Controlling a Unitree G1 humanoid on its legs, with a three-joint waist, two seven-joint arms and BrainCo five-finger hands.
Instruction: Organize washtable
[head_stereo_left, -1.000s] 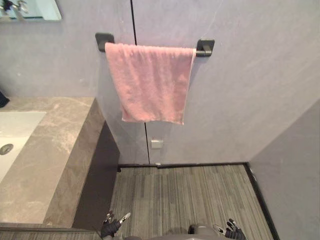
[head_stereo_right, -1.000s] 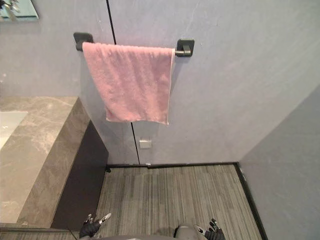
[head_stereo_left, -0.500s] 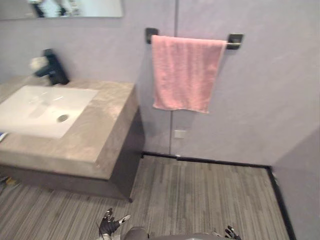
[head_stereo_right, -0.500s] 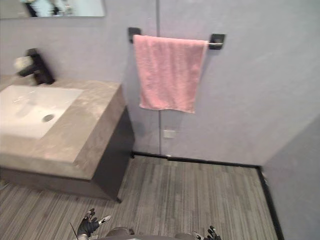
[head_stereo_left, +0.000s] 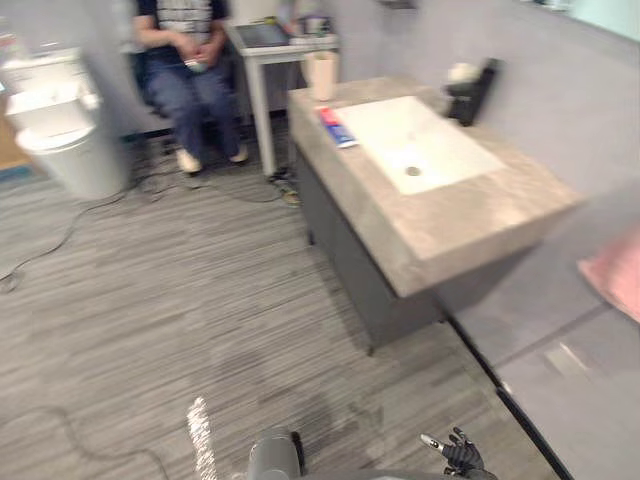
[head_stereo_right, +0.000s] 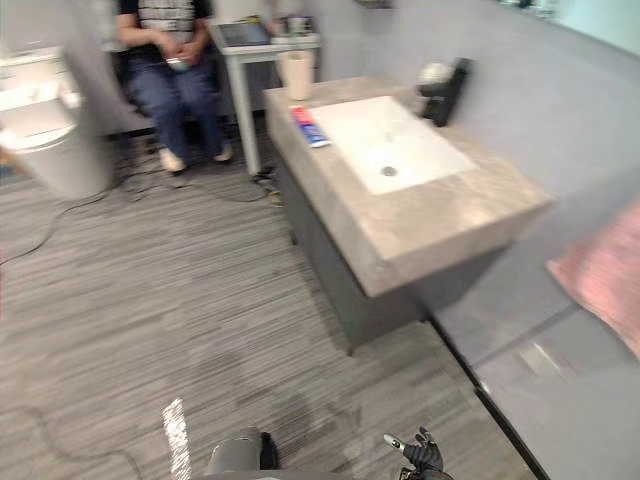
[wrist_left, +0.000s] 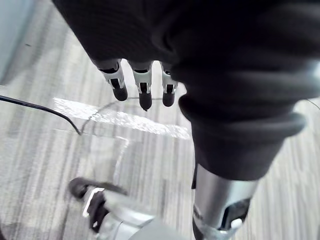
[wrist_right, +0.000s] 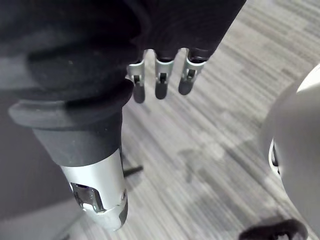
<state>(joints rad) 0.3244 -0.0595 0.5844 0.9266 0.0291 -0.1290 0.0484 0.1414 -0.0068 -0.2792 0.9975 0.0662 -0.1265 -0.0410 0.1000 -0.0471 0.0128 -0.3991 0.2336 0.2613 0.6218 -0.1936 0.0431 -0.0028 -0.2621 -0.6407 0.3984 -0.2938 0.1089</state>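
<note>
The right robot hand (wrist_right: 161, 80) and left robot hand (wrist_left: 143, 90) hang over the floor (head_stereo_left: 200, 300), fingers relaxed and empty. Far right, the table (head_stereo_left: 470, 215) runs near to far. A tube (head_stereo_left: 332, 127) lies lengthwise along its left edge beside the sink (head_stereo_left: 415, 145), with an upright cup (head_stereo_left: 322, 75) just beyond.

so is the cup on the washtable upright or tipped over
Upright: the cup stands tall on the washtable's corner, near the flat-lying tube.

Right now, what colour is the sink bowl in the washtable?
White: the rectangular sink basin, best seen in the right eye view.
</note>
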